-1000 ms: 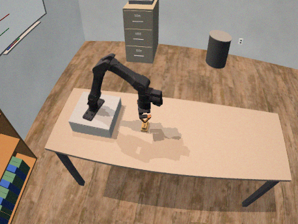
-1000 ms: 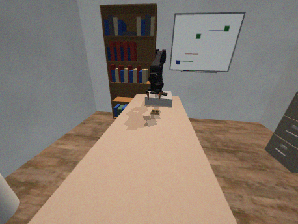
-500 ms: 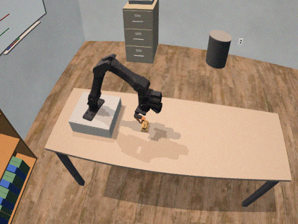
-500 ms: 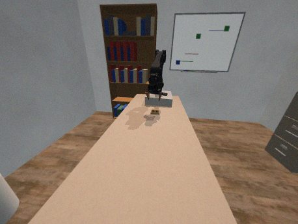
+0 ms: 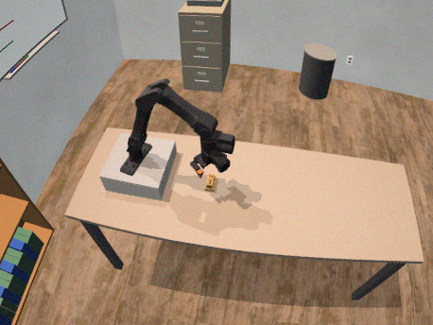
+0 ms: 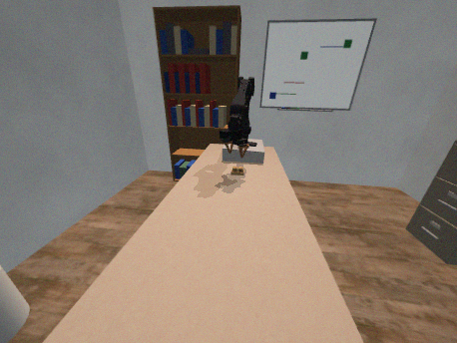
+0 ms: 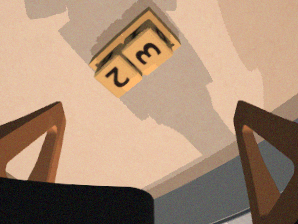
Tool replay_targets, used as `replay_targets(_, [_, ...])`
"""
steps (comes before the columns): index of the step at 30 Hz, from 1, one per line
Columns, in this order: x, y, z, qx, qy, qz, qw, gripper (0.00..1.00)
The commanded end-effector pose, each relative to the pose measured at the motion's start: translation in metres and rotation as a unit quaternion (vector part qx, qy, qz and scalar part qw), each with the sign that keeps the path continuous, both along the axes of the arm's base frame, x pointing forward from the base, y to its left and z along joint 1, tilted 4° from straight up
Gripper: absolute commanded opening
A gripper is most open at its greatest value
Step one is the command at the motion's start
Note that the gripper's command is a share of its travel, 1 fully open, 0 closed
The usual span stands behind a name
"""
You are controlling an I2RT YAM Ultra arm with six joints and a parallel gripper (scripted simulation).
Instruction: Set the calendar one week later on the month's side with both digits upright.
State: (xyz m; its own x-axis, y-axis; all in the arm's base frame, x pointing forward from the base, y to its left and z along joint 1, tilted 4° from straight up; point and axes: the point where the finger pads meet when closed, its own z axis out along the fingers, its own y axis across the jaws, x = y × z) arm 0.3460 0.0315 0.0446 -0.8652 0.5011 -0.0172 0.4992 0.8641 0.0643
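Noting positions first: we find the calendar's tray (image 5: 210,189) (image 6: 238,173) (image 7: 121,36) on the table (image 5: 307,203) (image 6: 225,249) (image 7: 30,75), near the pale block (image 5: 161,190) (image 6: 244,158) (image 7: 215,185) that carries the arm. Both cubes are in the tray side by side, one showing a 2 (image 7: 118,77) toward the wrist camera, the other a 3 (image 7: 148,50).

The pincer (image 5: 211,169) (image 6: 236,154) (image 7: 149,110) hangs above the table, fingers fully spread, nothing between them. We take the wide spread as readiness to straddle a cube, and the height as room to swing the wrist.

In the wrist view the tray lies slantwise to the fingers. We judge that more turning is needed, because a skewed squeeze could twist the tray or drag the neighbouring cube.

We cannot read the month side here, so today's date and the target digits remain unconfirmed. The visible numerals alone do not settle them. No reset is evident; we judge the work to be at the approach stage.
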Motion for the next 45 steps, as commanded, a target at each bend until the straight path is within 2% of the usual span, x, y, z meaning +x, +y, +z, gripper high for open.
replay_targets(1, [0.004, 0.0, 0.002, 0.006, -0.005, -0.093, 0.996, 1.0])
replay_targets(3, [0.004, 0.0, 0.001, 0.008, -0.004, -0.127, 0.992, 1.0])
replay_targets(5, [0.004, 0.0, 0.001, 0.008, -0.004, -0.127, 0.992, 1.0])
replay_targets(7, [0.004, 0.0, -0.001, 0.011, -0.001, -0.189, 0.982, 1.0])
replay_targets(8, [0.004, 0.0, -0.001, 0.011, 0.0, -0.19, 0.982, 1.0])
replay_targets(13, [0.003, 0.001, -0.005, 0.017, 0.004, -0.289, 0.957, 1.0])
replay_targets(14, [0.003, 0.001, -0.005, 0.017, 0.004, -0.291, 0.957, 1.0])
replay_targets(19, [0.003, 0.001, -0.008, 0.022, 0.008, -0.37, 0.929, 1.0])
replay_targets(26, [0.003, 0.001, -0.01, 0.023, 0.01, -0.404, 0.914, 1.0])
replay_targets(31, [0.003, 0.001, -0.01, 0.024, 0.01, -0.41, 0.912, 1.0])
replay_targets(32, [0.003, 0.001, -0.01, 0.024, 0.01, -0.41, 0.912, 0.45])
replay_targets(45, [0.003, 0.001, -0.01, 0.024, 0.01, -0.41, 0.912, 0.45])
